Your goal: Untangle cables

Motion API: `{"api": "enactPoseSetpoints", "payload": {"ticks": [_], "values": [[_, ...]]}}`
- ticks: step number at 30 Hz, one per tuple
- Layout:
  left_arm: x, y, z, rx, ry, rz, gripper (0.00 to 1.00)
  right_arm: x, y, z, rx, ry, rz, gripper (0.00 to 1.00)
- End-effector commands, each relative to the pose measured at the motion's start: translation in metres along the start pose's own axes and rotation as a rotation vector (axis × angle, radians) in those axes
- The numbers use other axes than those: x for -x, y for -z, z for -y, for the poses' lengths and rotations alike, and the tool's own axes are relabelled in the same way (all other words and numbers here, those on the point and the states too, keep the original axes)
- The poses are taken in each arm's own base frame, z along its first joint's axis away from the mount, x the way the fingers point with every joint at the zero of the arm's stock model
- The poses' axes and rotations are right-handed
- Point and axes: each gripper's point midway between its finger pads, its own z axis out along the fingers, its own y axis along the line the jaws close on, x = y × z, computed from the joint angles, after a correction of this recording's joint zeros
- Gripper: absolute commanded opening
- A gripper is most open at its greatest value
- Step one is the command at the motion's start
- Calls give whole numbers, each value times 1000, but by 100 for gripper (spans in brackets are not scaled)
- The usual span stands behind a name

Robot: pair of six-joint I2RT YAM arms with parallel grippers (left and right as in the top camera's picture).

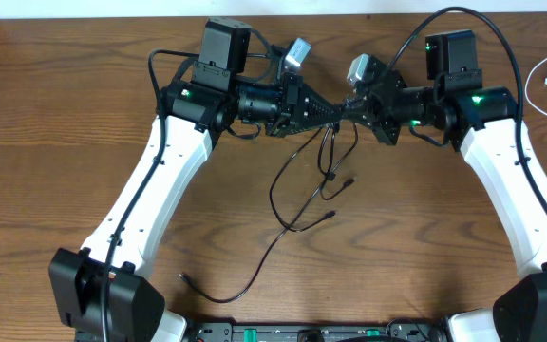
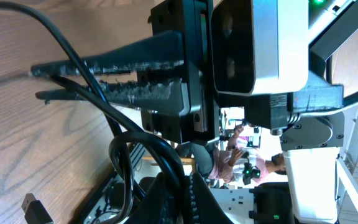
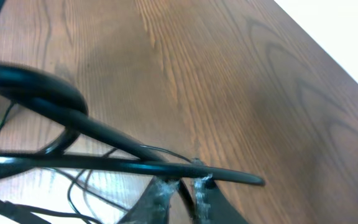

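Basically both arms meet tip to tip over the far middle of the desk (image 1: 425, 247). Left fingers (image 2: 117, 59) are clamped narrow on the black cable (image 1: 330, 152). Right fingers (image 3: 157, 193) are narrow too, with a strand lying crosswise at their tips; it looks pinched. The grips almost touch, so neither arm is nearer. The tangle hangs just beneath them, its tail trailing toward the left base. My read: both arms are holding still, tips together.

A lab: wooden table (image 1: 46, 114), seated people (image 2: 229, 158) beyond robot rig.
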Motion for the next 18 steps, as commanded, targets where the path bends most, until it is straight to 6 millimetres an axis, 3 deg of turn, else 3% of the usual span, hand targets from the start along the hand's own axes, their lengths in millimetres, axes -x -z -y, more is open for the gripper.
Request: {"api": "enactPoseSetpoints", "payload": {"ticks": [1, 6, 10, 14, 16, 18], "values": [[-3, 2, 10, -30, -24, -17, 8, 3, 3, 2, 1, -54, 19, 1], [-1, 2, 7, -12, -25, -1, 7, -10, 12, 12, -37, -254, -11, 1], [3, 5, 6, -12, -29, 11, 8, -48, 18, 24, -176, -488, -167, 1], [7, 12, 4, -9, -23, 30, 8, -81, 26, 22, -259, -592, -309, 1], [9, 14, 3, -8, -22, 36, 7, -84, 27, 17, -249, -607, -328, 1], [9, 14, 3, -8, -22, 36, 7, -82, 26, 17, -244, -605, -320, 9]]}}
